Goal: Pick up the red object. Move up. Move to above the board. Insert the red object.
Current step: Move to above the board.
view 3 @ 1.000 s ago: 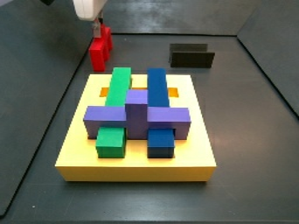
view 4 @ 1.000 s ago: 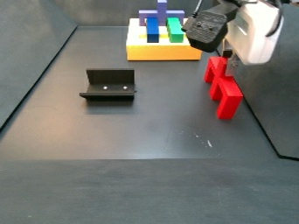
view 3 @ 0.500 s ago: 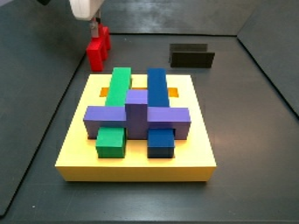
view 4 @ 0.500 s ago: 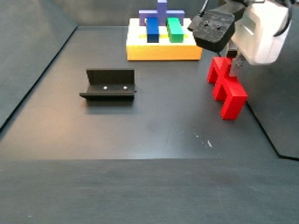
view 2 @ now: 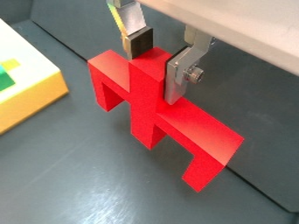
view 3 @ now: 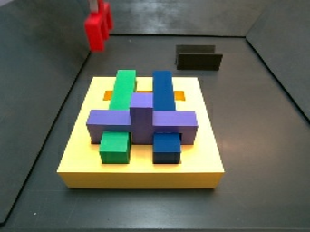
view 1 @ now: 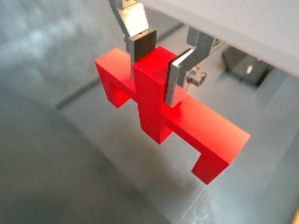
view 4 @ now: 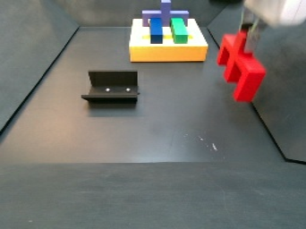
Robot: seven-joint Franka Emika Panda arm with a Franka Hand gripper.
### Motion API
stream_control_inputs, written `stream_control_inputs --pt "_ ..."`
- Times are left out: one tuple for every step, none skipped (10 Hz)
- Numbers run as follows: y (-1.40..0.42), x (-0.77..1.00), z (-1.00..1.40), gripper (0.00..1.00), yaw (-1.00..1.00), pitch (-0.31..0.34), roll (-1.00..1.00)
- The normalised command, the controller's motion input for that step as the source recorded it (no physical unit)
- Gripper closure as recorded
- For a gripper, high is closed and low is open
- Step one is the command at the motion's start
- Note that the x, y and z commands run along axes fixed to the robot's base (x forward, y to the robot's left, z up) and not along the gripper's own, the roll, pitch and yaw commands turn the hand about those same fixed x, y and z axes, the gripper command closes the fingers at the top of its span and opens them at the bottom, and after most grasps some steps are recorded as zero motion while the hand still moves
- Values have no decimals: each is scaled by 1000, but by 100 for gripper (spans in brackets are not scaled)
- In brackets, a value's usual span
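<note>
The red object (view 1: pixel 187 122) is a bright red bar with a raised centre stub and stepped ends. My gripper (view 1: pixel 162 63) is shut on its centre stub, with one dark pad (view 1: pixel 142 45) and one silver plate (view 1: pixel 180 77) on either side. A wrist view (view 2: pixel 163 118) shows the same grip. The piece hangs above the dark floor in both side views (view 3: pixel 97 27) (view 4: pixel 242 64), away from the board. The board (view 3: pixel 140 169) is a thick yellow slab bearing green, blue and purple blocks; it also shows in a side view (view 4: pixel 167 54). The gripper body is cut off at the frame edge there.
The dark fixture (view 3: pixel 198 59) stands on the floor behind the board and shows in a side view (view 4: pixel 113 87) as well. A corner of the yellow board (view 2: pixel 24 80) lies beside the held piece. Grey walls bound the dark floor.
The gripper has risen with the red object in it, lifting it off the floor. Board and fixture have not moved.
</note>
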Motion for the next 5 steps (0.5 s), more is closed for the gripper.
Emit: stream_control_inputs --pt "0 -46 1400 100 -8 25 -8" --pt "0 -53 1400 100 -6 -8 -14" --pt "20 30 1400 100 -7 37 -28" --pt "13 52 620 100 -8 104 -46" --pt "-1400 788 212 100 1000 21 4"
